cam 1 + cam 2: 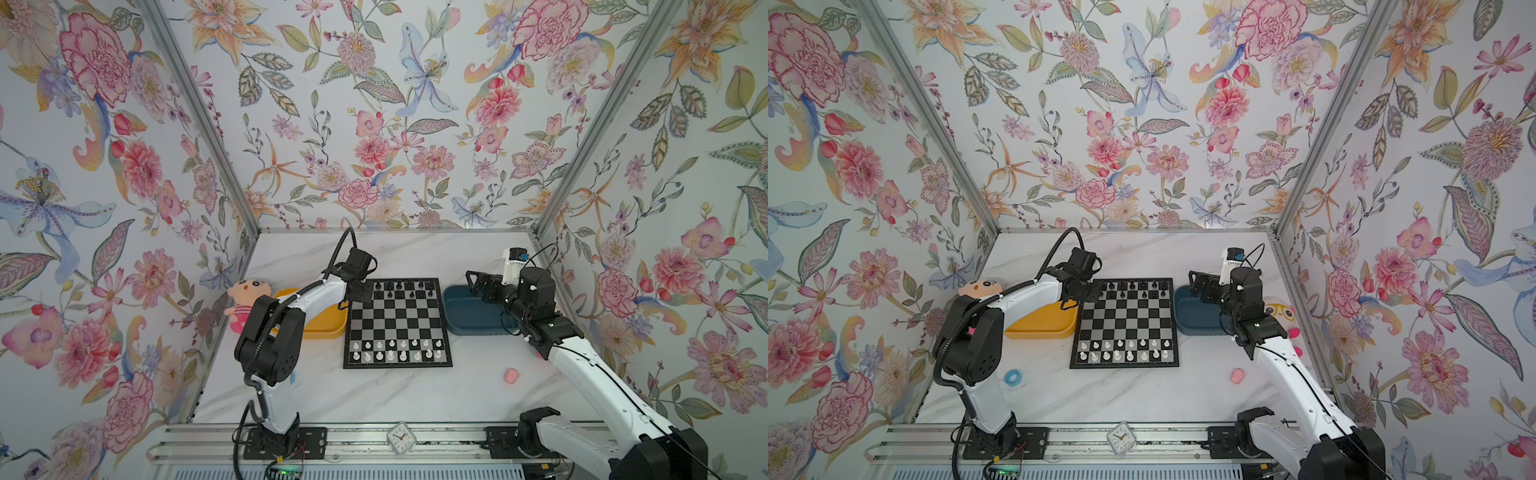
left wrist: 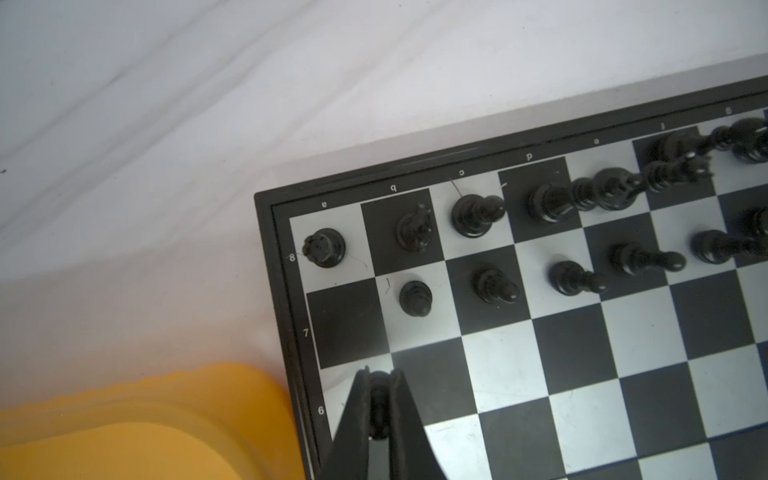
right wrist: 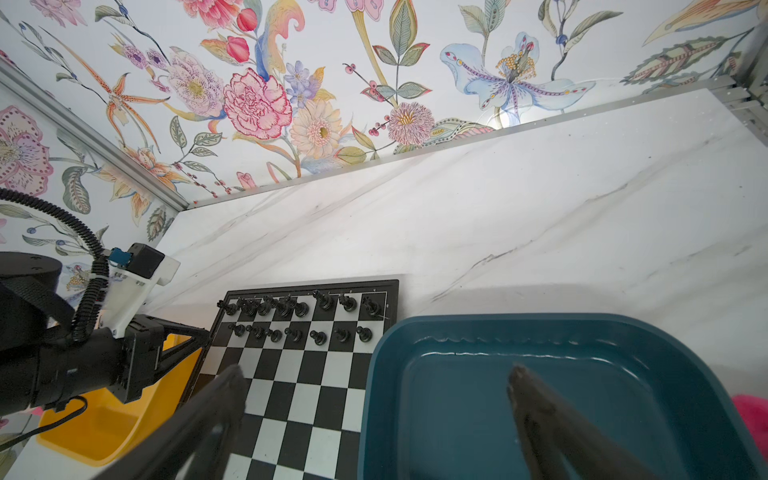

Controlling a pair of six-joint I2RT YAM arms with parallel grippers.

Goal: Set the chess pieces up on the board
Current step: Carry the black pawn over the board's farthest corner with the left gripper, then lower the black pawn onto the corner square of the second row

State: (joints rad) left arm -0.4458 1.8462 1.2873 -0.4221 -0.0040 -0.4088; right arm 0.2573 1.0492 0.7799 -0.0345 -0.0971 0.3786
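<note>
Left pincer [image 2: 379,374] clamps a black chess piece [image 2: 379,403], the board [image 2: 276,257] just beneath it; right pincer [image 3: 374,371] gapes wide, dark blue tray [image 3: 540,322] below.

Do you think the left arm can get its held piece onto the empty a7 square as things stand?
Probably yes: the left hand, shut on a black piece, is over the square next to the bare a7 square, with nothing between.
</note>
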